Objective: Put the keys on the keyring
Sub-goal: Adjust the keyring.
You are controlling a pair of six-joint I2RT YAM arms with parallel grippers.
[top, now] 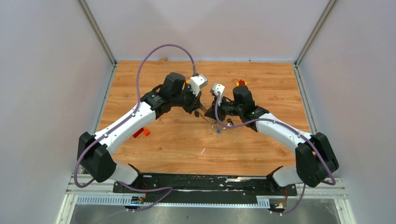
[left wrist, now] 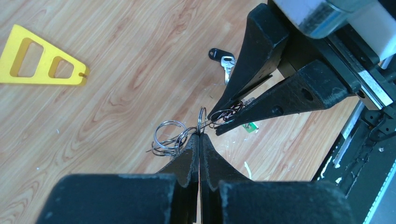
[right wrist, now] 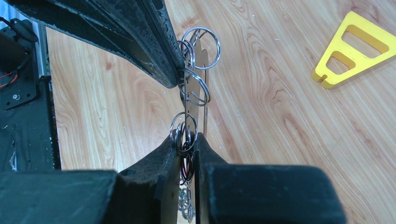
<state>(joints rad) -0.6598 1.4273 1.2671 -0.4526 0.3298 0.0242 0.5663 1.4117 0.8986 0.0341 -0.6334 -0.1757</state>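
Observation:
My two grippers meet tip to tip above the middle of the table. My left gripper (left wrist: 200,135) (top: 201,111) is shut on a thin silver metal piece, seen edge-on, which looks like the keyring (right wrist: 196,100). Several small split rings (left wrist: 169,138) hang on it beside the fingertips. My right gripper (right wrist: 189,137) (top: 210,113) is shut on a bundle of split rings (right wrist: 183,128) belonging to the keys. A blue-tagged key (top: 217,130) dangles under the grippers. One black-tagged key (left wrist: 222,59) lies on the wood. The right fingers (left wrist: 261,56) almost touch the left tips.
A yellow plastic triangle frame (left wrist: 42,63) (right wrist: 355,46) lies flat on the wood. A red and orange toy block (top: 140,133) sits left of centre, another red piece (top: 241,83) at the back. A green key tag hangs under the right fingers.

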